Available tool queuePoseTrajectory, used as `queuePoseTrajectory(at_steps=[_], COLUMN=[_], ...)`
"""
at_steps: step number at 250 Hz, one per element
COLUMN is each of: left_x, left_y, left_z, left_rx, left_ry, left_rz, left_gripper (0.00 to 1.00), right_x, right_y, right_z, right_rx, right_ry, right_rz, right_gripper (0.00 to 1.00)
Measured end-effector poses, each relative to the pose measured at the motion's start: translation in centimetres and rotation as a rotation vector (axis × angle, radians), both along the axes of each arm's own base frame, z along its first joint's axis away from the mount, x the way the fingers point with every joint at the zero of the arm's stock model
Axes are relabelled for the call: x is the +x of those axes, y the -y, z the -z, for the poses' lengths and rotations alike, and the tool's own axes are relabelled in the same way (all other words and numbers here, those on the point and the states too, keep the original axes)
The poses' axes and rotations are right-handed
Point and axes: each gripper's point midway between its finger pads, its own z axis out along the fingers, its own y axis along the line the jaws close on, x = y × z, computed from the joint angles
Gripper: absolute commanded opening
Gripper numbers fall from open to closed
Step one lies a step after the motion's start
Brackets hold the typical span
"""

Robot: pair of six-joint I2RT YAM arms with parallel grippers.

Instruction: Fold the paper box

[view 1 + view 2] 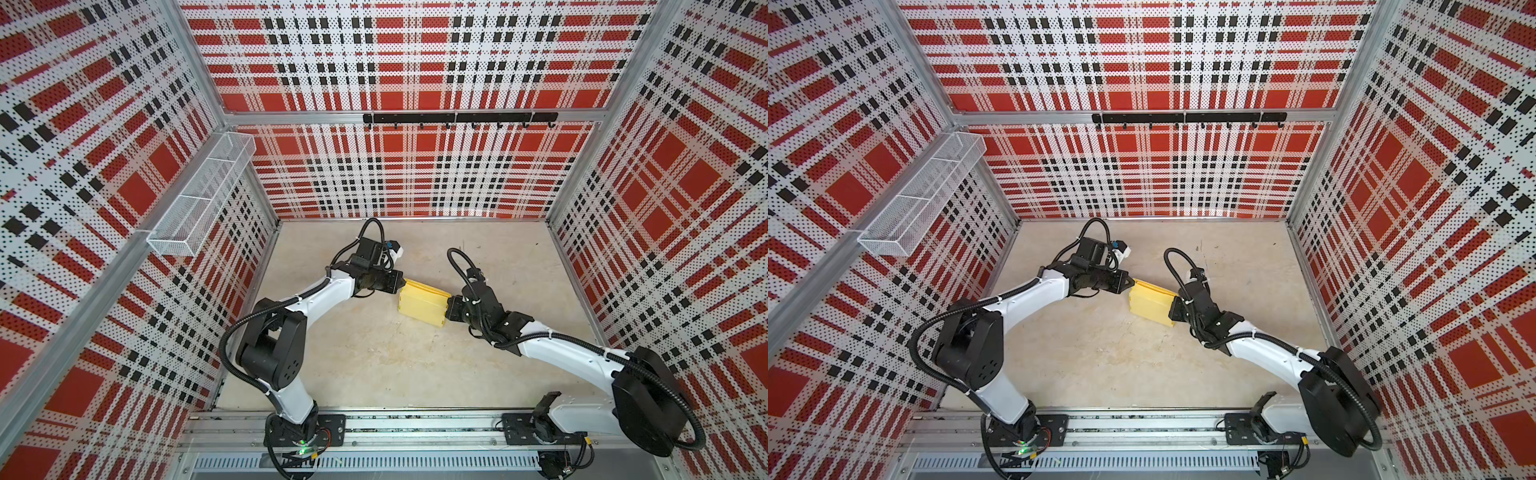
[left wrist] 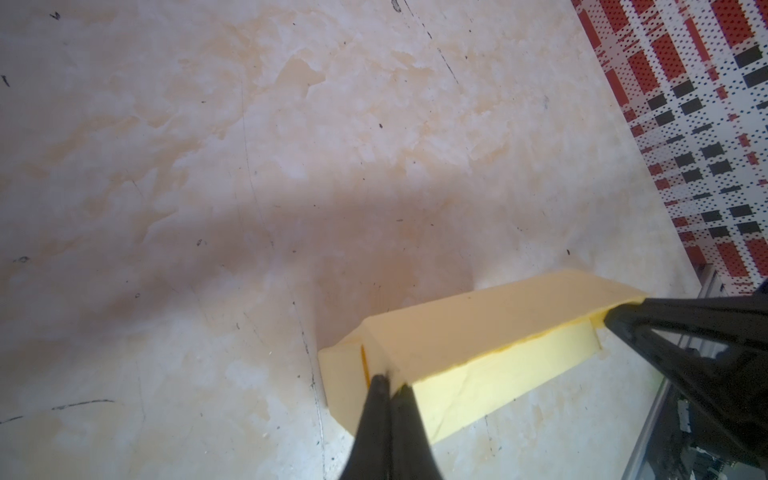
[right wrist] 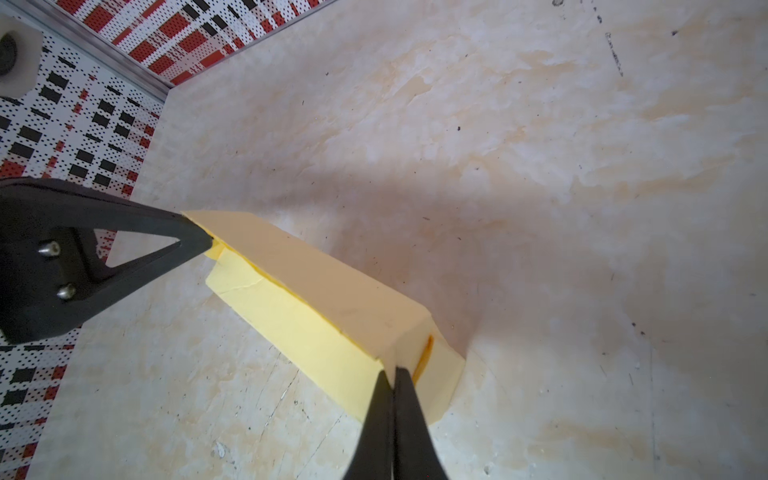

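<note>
The paper box [image 1: 422, 305] [image 1: 1152, 305] is a pale yellow shallow rectangular box lying on the beige table, its lid flap down over the top. My left gripper [image 1: 403, 284] [image 1: 1132, 284] is shut, with its tips against the box's far left corner. In the left wrist view the shut left gripper [image 2: 388, 380] meets the lid's corner fold on the box [image 2: 478, 332]. My right gripper [image 1: 446, 309] [image 1: 1171, 309] is shut too, with its tips at the box's right end. In the right wrist view the right gripper [image 3: 392, 370] touches the lid's corner edge of the box [image 3: 324, 291].
A white wire mesh basket [image 1: 199, 195] hangs on the left wall. A black hook rail [image 1: 457, 117] runs along the back wall. Plaid perforated walls close in the table on three sides. The arms' base rail [image 1: 415, 432] runs along the front.
</note>
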Motion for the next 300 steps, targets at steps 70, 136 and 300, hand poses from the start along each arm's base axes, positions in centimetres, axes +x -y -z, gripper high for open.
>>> queuePoseTrajectory(at_steps=[70, 136, 300], left_x=[-0.9, -1.6, -0.2], left_y=[-0.7, -1.2, -0.3], left_z=[0.3, 1.2, -1.5], left_rx=[0.017, 0.021, -0.090], left_ry=[0.034, 0.058, 0.244], left_rz=[0.008, 0.035, 0.124], left_gripper=[0.00, 0.00, 0.00], right_x=[-0.8, -2.0, 2.2], right_y=[-0.8, -0.7, 3.3], right_z=[0.1, -1.9, -8.7], right_rx=[-0.018, -0.016, -0.025], right_ry=[0.014, 0.049, 0.135], right_rz=[-0.010, -0.063, -0.105], right_gripper=[0.17, 0.41, 0.53])
